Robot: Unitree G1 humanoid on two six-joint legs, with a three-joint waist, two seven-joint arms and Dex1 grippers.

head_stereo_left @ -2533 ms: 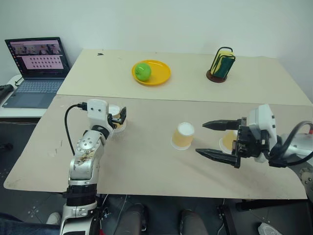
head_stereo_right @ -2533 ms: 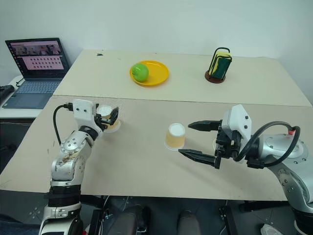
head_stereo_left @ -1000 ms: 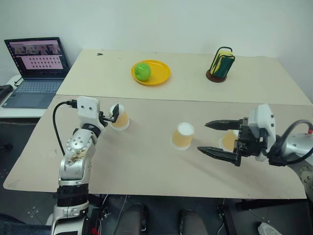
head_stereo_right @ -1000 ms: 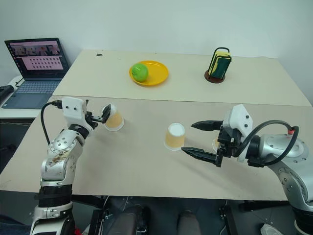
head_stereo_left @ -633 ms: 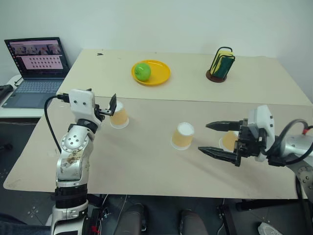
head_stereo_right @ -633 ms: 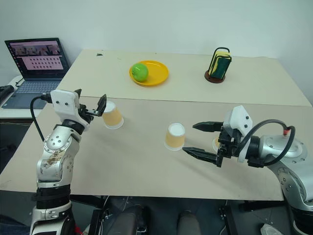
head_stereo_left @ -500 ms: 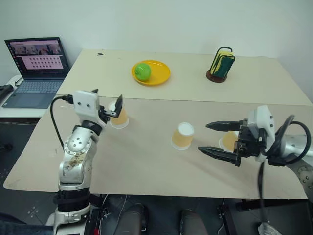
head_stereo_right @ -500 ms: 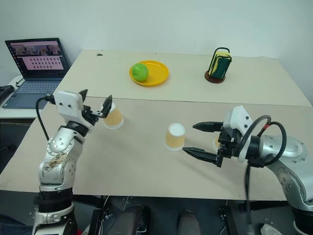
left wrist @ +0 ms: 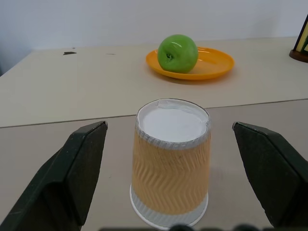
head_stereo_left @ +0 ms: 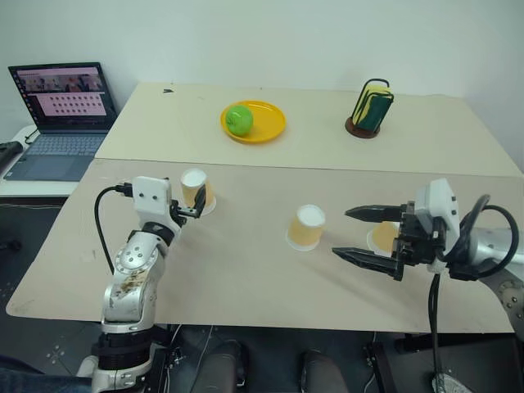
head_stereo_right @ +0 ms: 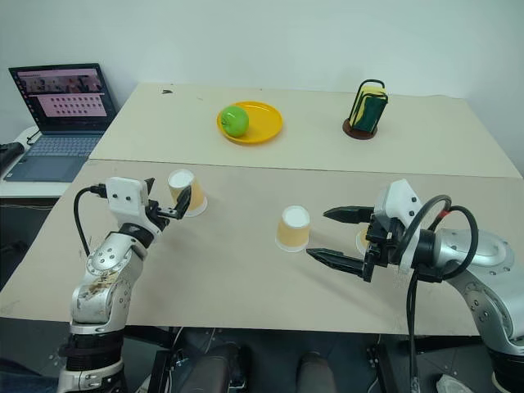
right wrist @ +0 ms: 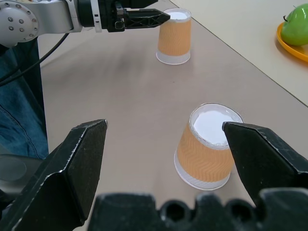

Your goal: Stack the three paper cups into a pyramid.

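Note:
Three paper cups stand upside down on the near table. The left cup (head_stereo_left: pixel 196 190) sits upright between the fingers (left wrist: pixel 72 178) of my left gripper (head_stereo_right: pixel 170 192), which is open, with a gap on each side. The middle cup (head_stereo_left: pixel 306 228) stands free, just ahead of my right gripper (head_stereo_left: pixel 341 232), whose jaws are wide open and empty. The right cup (head_stereo_left: pixel 381 236) is partly hidden behind that gripper's fingers. In the right wrist view the middle cup (right wrist: pixel 207 147) is close and the left cup (right wrist: pixel 174 36) farther off.
On the far table lie a yellow plate (head_stereo_left: pixel 270 127) holding a green apple (head_stereo_left: pixel 239 119), and a dark holder with a yellow-green item (head_stereo_left: pixel 372 106). An open laptop (head_stereo_left: pixel 61 119) sits on a side surface at the left. A seam separates the two tables.
The left cup still stands upright on the table. The left gripper rose, then came back down around it. The right arm stayed still.

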